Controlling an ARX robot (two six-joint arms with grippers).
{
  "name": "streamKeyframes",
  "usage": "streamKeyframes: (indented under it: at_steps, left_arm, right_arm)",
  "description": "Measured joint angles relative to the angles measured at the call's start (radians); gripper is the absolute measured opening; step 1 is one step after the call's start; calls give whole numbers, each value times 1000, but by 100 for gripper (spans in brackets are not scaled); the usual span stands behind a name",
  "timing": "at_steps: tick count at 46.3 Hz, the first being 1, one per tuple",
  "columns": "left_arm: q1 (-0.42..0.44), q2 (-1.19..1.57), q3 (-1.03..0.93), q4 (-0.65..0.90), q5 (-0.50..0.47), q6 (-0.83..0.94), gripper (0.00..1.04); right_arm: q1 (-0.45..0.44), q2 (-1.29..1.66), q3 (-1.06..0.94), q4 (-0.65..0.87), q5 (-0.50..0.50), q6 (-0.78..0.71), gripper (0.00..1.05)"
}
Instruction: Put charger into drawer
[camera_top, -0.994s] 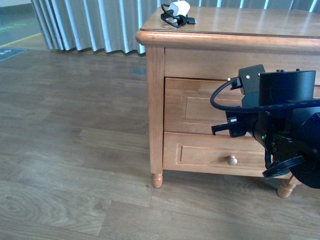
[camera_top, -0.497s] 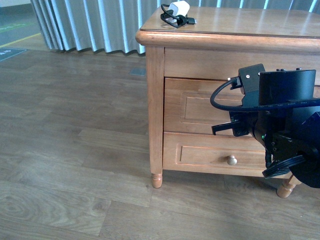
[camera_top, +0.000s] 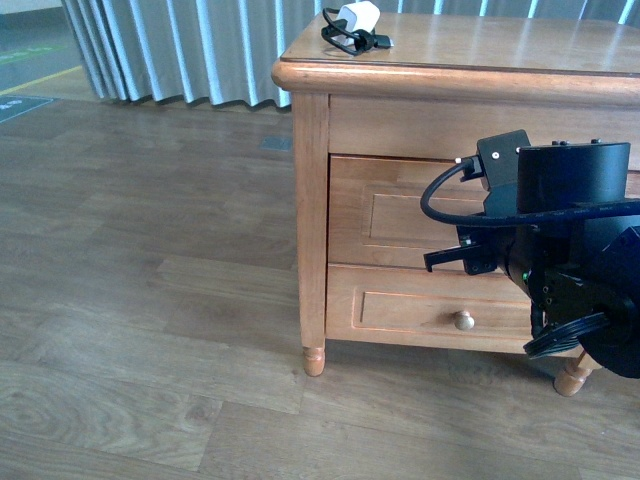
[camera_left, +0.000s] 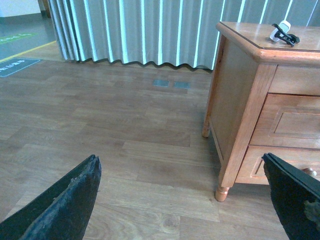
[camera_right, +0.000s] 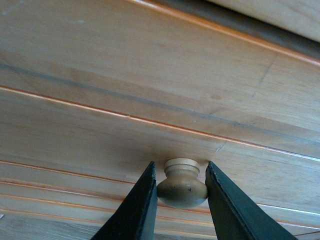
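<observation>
While the small white block charger (camera_top: 357, 20) lies on the cabinet top (camera_top: 500, 45), the right gripper (camera_right: 181, 166) clamps the shut honey-brown wooden drawer's (camera_top: 400, 215) round pale knob (camera_right: 181, 186), with the left gripper (camera_left: 178, 157) spread, empty.

I see the charger (camera_top: 358, 17) as a white block with a black cable. The drawer (camera_top: 392, 215) is honey-brown wood with streaky grain, and its knob (camera_right: 182, 184) is pale beige. The right gripper (camera_right: 180, 172) has greenish-black jaws, the floor (camera_top: 130, 300) is grey-brown planks, and the curtain (camera_top: 180, 50) has pale blue-grey vertical stripes.

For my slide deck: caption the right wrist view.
Right gripper clasps the upper drawer's round pale knob between its two dark fingers.
</observation>
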Motion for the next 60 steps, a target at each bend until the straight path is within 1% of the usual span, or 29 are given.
streamKeyframes:
  at_steps: [2, 4, 21, 23, 27, 30, 31, 33, 35, 36, 38, 40, 43, 45, 60]
  left_arm:
    - [0, 0, 0, 0, 0, 0, 99]
    - [0, 0, 0, 0, 0, 0, 99]
    - [0, 0, 0, 0, 0, 0, 99]
    - [0, 0, 0, 0, 0, 0, 99]
    - [0, 0, 0, 0, 0, 0, 99]
    - [0, 0, 0, 0, 0, 0, 99]
    - [0, 0, 0, 0, 0, 0, 99]
    - [0, 0, 0, 0, 0, 0, 99]
    - [0, 0, 0, 0, 0, 0, 99]
    - [0, 0, 0, 0, 0, 0, 99]
    - [0, 0, 0, 0, 0, 0, 99]
    - [0, 0, 0, 0, 0, 0, 99]
    - [0, 0, 0, 0, 0, 0, 99]
    - [0, 0, 0, 0, 0, 0, 99]
    - [0, 0, 0, 0, 0, 0, 99]
  right_arm:
    - [0, 0, 0, 0, 0, 0, 24]
    - [0, 0, 0, 0, 0, 0, 23]
    - [0, 0, 0, -6, -2, 0, 23]
    - [0, 0, 0, -7, -3, -2, 27]
    - [-1, 5, 3, -9, -13, 0, 42]
    - [-1, 12, 4, -11, -11, -1, 39]
    - [-1, 13, 4, -13, -12, -1, 40]
    - [-2, 14, 5, -13, -13, -1, 42]
    - [-2, 18, 5, -9, -11, 0, 48]
    - [-2, 18, 5, -9, -11, 2, 48]
    - [-2, 19, 5, -10, -8, 3, 45]
    - [-2, 19, 5, -10, -4, 2, 36]
    - [-6, 19, 5, -10, -8, 2, 28]
    - [-6, 19, 5, -10, -5, 3, 25]
    - [-6, 19, 5, -10, -5, 3, 24]
